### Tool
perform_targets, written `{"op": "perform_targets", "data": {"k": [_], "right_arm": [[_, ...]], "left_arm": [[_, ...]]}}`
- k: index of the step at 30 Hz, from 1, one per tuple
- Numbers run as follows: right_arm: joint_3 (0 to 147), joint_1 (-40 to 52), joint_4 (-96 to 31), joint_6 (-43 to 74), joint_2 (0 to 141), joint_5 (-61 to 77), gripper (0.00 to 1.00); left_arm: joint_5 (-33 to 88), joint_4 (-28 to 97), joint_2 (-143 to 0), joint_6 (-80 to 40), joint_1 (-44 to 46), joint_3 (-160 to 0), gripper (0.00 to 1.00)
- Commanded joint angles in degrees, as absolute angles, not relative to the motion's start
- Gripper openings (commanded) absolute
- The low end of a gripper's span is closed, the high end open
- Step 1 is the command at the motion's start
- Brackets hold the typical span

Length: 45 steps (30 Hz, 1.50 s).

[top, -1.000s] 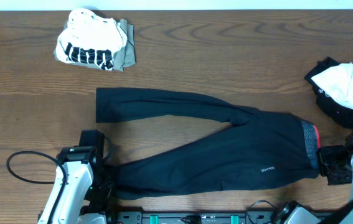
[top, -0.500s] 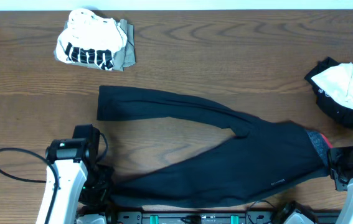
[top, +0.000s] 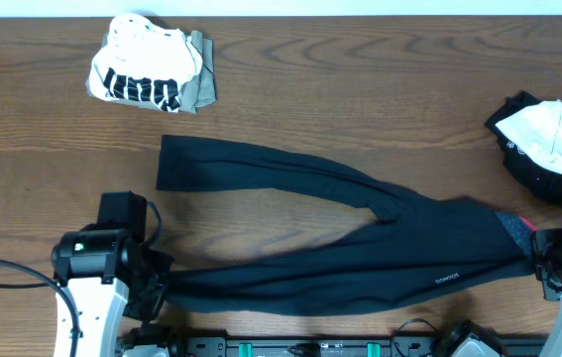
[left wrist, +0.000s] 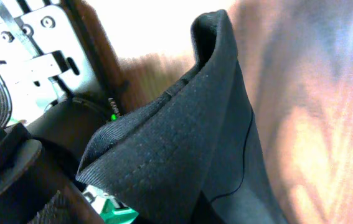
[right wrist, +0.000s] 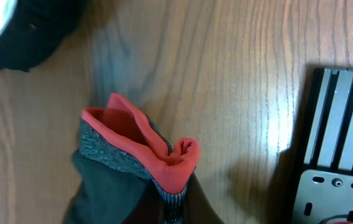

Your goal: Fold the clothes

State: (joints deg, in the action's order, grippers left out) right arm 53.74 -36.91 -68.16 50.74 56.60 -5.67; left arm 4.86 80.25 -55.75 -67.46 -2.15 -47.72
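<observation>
Left gripper (top: 154, 281): clamped tight on the near leg's cuff, front left. Trousers (top: 360, 268): stretched along the table's (top: 360, 89) front edge, far leg angling toward back left. Right gripper (top: 540, 260): pinched closed on the red-edged waistband (right wrist: 164, 155), front right.
</observation>
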Motion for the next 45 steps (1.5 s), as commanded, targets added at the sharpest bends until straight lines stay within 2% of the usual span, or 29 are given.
{"op": "perform_targets", "data": {"k": [1,9,17,24,45], "right_arm": [[55.68,-37.47,-68.07,51.96,56.25,-7.55,0.02],[55.68,-37.45,-67.09,55.4,56.25,-7.55,0.02],[57.28,-37.45,-69.08,55.66,55.79,-8.82,0.02],[63.02,-37.43,-69.3,50.28,55.72,-7.81,0.02],[68.6,-37.43,-67.57,49.04,55.75,-2.11,0.02]], "left_arm": [[1.74,80.53,-55.4,-67.09,-2.35,-51.35,0.06],[-2.46,78.06,-55.53,-67.09,-2.35,-59.79,0.05],[-3.84,83.18,-55.55,-66.7,-2.33,-63.92,0.06],[-3.92,83.5,-55.57,-64.29,-2.35,-65.58,0.06],[-5.63,82.02,-56.53,-62.59,-2.35,-72.4,0.06]]}}
